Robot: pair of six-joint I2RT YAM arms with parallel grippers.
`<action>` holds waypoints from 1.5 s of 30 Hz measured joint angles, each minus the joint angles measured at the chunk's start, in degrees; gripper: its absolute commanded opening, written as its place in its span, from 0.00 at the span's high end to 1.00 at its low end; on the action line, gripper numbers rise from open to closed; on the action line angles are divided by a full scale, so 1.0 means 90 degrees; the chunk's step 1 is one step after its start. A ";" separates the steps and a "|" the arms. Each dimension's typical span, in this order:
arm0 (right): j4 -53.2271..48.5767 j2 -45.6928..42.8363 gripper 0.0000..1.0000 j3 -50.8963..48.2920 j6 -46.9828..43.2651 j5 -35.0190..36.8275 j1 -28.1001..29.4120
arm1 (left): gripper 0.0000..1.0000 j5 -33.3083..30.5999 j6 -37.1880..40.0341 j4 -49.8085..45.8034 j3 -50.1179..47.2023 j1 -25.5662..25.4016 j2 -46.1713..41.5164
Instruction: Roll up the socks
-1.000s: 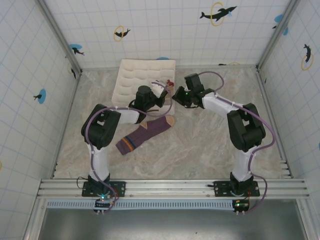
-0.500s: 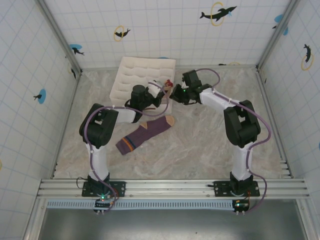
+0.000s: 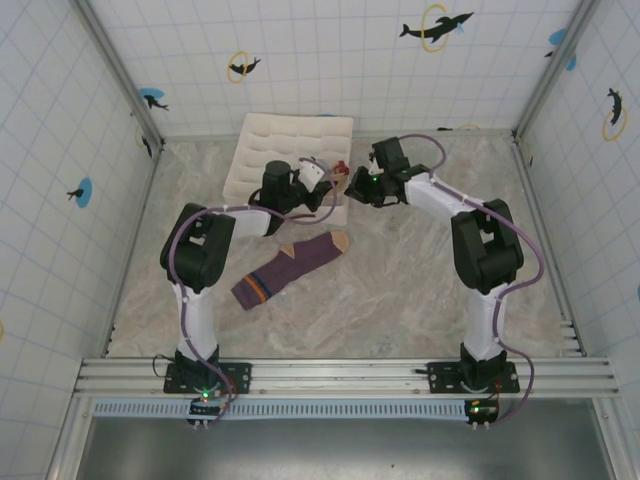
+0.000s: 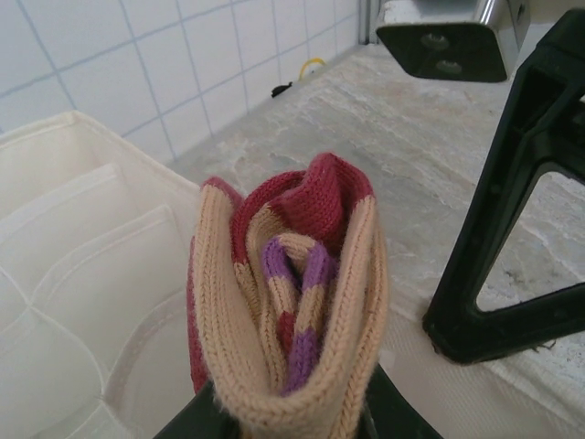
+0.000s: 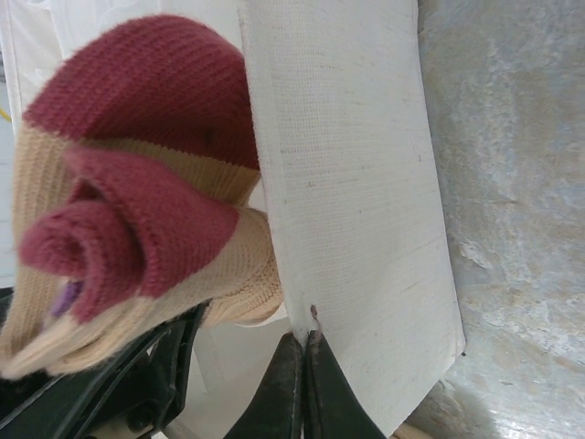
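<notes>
The left gripper (image 4: 289,416) is clamped partway closed on the beige sock (image 4: 288,302). The sock is rolled into a bundle, with its dark red toe and purple stripe coiled at the core. It is held above the near corner of the white organiser box (image 3: 262,145). The right gripper (image 5: 305,355) has its fingers pressed fully together, tips at the box's fabric rim just beside the roll. It may be nipping that edge, but the wrist view leaves this unclear. The purple sock (image 3: 292,264) lies flat on the marble surface (image 3: 400,270), near the left arm and apart from the box.
</notes>
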 measured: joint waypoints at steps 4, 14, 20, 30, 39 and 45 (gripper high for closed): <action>-0.0289 0.0073 1.00 0.0204 -0.0102 0.0029 -0.0024 | 0.85 0.0141 0.0012 -0.0301 0.0177 0.0010 0.0068; -0.0529 0.0080 1.00 0.0299 -0.0289 0.0046 -0.0097 | 0.81 0.0182 0.0124 -0.0505 0.0270 0.0027 0.0070; -0.0554 0.0080 1.00 0.0311 -0.0340 0.0034 -0.0114 | 0.64 0.0211 0.0143 -0.0692 0.0474 0.0029 0.0189; -0.0580 0.0080 1.00 0.0321 -0.0359 0.0029 -0.0155 | 0.32 0.0316 0.0131 -0.0996 0.0758 0.0034 0.0335; -0.0661 0.0083 1.00 0.0345 -0.0391 -0.0036 -0.0165 | 0.03 0.0299 0.0138 -0.1406 0.0928 0.0204 0.0335; -0.0665 0.0083 1.00 0.0345 -0.0401 -0.0036 -0.0168 | 0.02 0.0546 -0.0211 -0.1732 0.1171 0.0374 0.0316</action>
